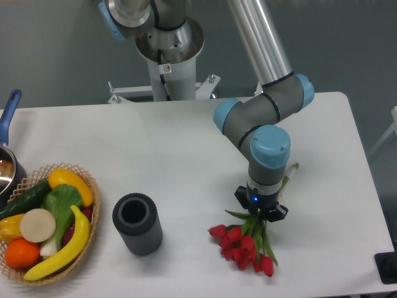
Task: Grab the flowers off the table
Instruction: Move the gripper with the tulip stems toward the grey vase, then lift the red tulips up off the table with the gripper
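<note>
The flowers (pixel 244 243), a bunch of red tulips with green leaves, lie at the front right of the white table (pixel 186 143), buds pointing toward the front edge. Their stems run up under the arm's wrist, and a stem end (pixel 290 169) shows on its far side. My gripper (pixel 260 212) points straight down over the stems just behind the leaves, with its fingers drawn in on them. Whether the bunch still touches the tabletop I cannot tell.
A dark grey ribbed cylinder vase (pixel 137 223) stands upright left of the flowers. A wicker basket (pixel 87 180) of fruit and vegetables sits at the front left, with a blue-handled pot (pixel 7 167) behind it. The robot base (pixel 169 49) is at the back.
</note>
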Tool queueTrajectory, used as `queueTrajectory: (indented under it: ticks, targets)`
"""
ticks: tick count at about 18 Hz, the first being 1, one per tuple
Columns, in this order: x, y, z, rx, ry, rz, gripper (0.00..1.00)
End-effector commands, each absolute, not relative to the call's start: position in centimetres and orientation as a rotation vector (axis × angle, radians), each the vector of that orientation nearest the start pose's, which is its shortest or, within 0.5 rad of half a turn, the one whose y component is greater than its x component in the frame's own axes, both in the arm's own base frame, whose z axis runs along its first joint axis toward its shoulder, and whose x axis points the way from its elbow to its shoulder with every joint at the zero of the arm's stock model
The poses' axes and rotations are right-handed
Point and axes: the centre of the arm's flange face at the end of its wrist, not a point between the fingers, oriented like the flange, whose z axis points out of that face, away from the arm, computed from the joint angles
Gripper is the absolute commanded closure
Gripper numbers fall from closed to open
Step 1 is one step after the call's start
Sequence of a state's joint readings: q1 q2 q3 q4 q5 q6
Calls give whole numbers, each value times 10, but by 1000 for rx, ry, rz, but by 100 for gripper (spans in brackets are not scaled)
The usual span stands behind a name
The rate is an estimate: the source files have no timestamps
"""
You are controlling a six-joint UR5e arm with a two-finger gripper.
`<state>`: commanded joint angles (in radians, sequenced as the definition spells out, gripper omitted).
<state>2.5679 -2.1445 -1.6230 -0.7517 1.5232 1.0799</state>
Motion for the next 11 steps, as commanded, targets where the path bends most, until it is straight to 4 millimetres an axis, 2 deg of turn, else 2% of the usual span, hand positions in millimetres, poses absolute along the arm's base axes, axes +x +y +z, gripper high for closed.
queueTrajectory:
  ticks: [4, 6, 8, 11]
  targets:
    - [-487, 474, 237, -2970, 134, 264, 100]
    - [-494, 472, 258, -2950, 115, 314, 100]
    - [-511, 465, 277, -2935, 80, 345, 100]
    - [-521, 469, 295, -2933, 83, 344, 100]
